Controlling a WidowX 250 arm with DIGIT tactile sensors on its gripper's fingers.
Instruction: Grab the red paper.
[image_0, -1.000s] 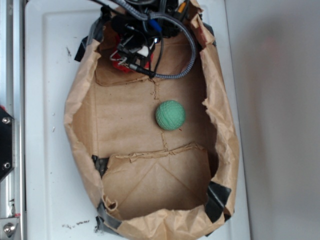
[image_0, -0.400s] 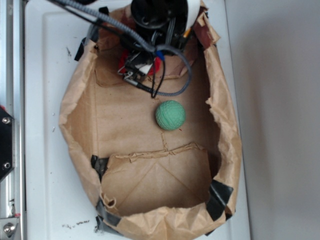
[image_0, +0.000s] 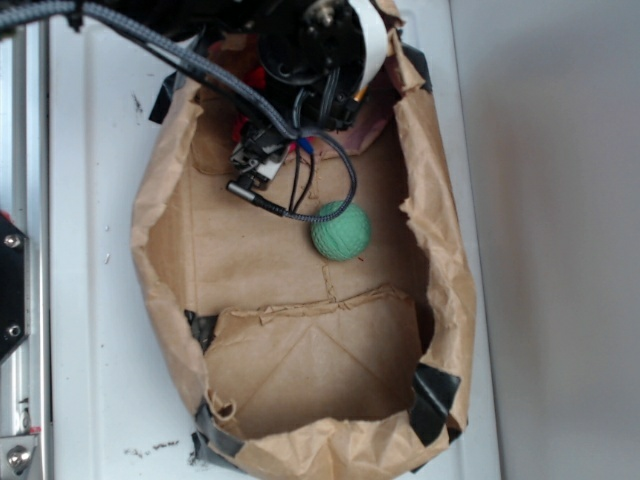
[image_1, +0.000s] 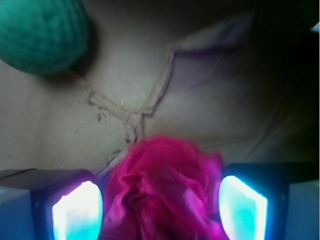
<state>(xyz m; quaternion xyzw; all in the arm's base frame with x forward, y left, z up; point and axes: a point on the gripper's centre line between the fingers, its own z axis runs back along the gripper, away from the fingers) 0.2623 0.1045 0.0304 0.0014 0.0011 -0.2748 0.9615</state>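
Your gripper (image_1: 160, 202) has its two fingers (image_1: 77, 210) on either side of the bright red wrinkled wad of thin paper (image_1: 162, 187), and both appear to touch it, so it is gripping the wad. You see this wad at the far end of the large brown paper bag (image_0: 160, 240), mostly hidden under the arm in the exterior view, where only a bit of red (image_0: 258, 78) shows. You find the round green textured ball (image_0: 341, 231) near the gripper, on the bag's floor. The bag lies on the white table (image_0: 90, 300).
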